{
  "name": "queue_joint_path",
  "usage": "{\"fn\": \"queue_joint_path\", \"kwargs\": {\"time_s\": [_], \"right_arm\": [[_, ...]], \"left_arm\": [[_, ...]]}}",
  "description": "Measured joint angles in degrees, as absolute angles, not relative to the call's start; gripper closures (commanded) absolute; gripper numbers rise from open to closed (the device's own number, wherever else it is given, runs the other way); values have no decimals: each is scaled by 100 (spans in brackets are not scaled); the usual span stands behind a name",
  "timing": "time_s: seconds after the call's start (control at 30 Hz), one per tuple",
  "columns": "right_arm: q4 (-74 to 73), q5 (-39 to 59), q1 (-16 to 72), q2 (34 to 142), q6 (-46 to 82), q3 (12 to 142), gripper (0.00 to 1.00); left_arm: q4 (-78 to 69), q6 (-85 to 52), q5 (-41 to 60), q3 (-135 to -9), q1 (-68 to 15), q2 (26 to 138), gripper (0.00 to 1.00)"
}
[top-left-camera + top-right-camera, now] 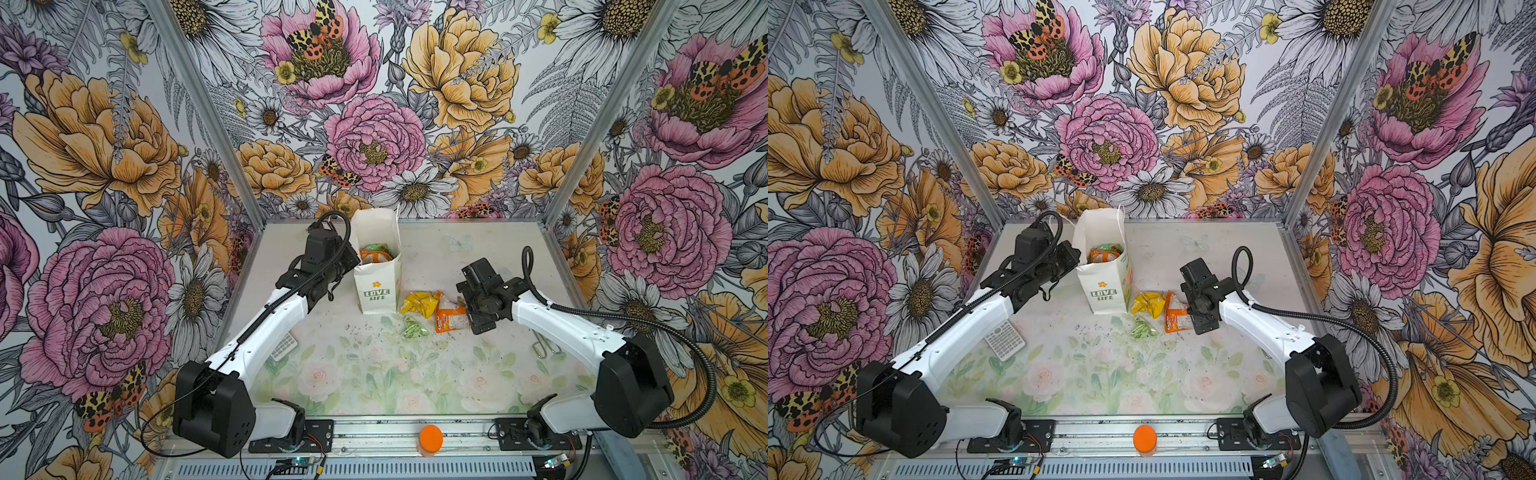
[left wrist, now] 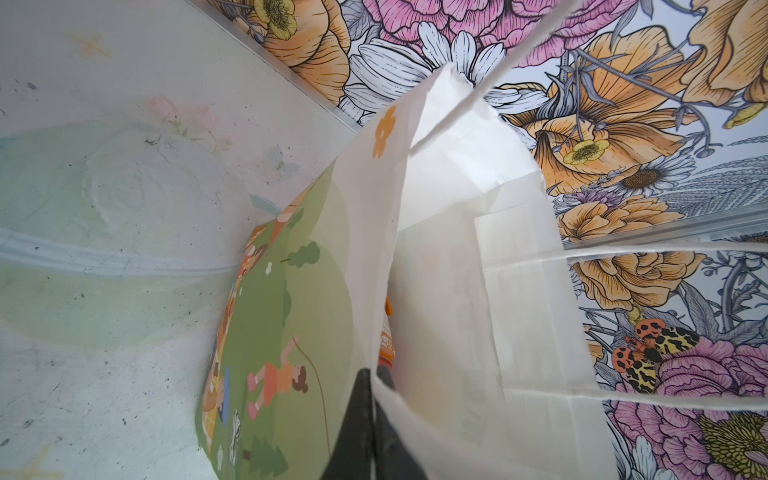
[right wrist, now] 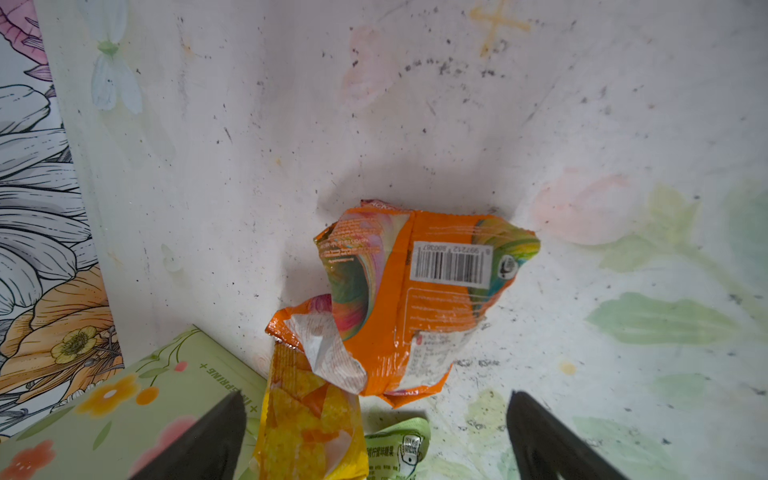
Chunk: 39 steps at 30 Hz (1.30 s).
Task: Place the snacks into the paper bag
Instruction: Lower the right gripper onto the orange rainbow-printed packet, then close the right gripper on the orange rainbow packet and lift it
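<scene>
The white paper bag [image 1: 377,286] [image 1: 1105,291] stands upright at the back of the table, its mouth open. Orange and green snacks [image 1: 374,254] [image 1: 1105,253] lie inside it. My left gripper [image 2: 374,376] is shut on the bag's rim [image 2: 457,249] from the left. To the right of the bag lie a yellow packet [image 1: 419,303] [image 3: 307,419], an orange packet [image 1: 451,318] [image 3: 415,299] and a small pale green packet [image 1: 413,328] [image 3: 399,449]. My right gripper [image 1: 468,307] [image 3: 374,401] hangs open just above these packets and holds nothing.
A calculator [image 1: 1005,338] lies under the left arm. An orange-lidded jar [image 1: 430,439] stands on the front rail. A metal clip [image 1: 544,347] lies under the right arm. Flowered walls close off the back and both sides.
</scene>
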State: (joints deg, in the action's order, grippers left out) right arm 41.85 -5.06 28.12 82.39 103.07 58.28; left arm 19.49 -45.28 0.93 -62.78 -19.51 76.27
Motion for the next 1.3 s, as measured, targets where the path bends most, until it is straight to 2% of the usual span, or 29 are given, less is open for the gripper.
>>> {"fn": "queue_joint_path", "kwargs": {"time_s": [1.3], "right_arm": [[3389,183,2676,9870,10361,5942,0]], "left_arm": [[1962,-4528,139,-6274,-1837,7625,100]]}}
